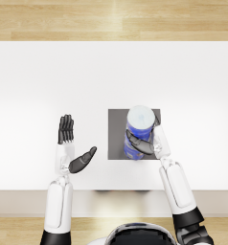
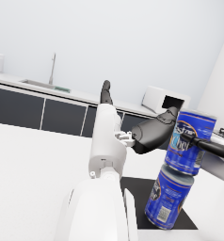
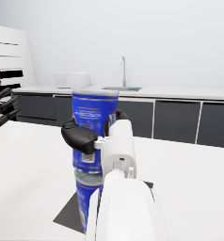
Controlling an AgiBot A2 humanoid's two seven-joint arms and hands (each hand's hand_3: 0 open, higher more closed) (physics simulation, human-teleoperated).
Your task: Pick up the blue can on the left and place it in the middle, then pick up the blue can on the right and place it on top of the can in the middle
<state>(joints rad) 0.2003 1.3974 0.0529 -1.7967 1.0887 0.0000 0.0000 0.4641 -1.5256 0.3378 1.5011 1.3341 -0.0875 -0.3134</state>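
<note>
White forearm fills the bottom of the right wrist view, ending in the right robot hand (image 3: 88,134) clamped round the upper blue can (image 3: 94,127). It stands upright on the lower blue can (image 2: 169,197), seemingly resting there, on the dark mat (image 1: 117,134) mid-frame on the worktop (image 1: 192,86). Left robot hand (image 1: 70,146) is held open and empty, left of the stack.

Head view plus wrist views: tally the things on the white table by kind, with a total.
Blue cylindrical metal cans: 2, the upper can held by the right hand, stacked on the lower can.
Dark grey square mat: 1.
Total: 3.
</note>
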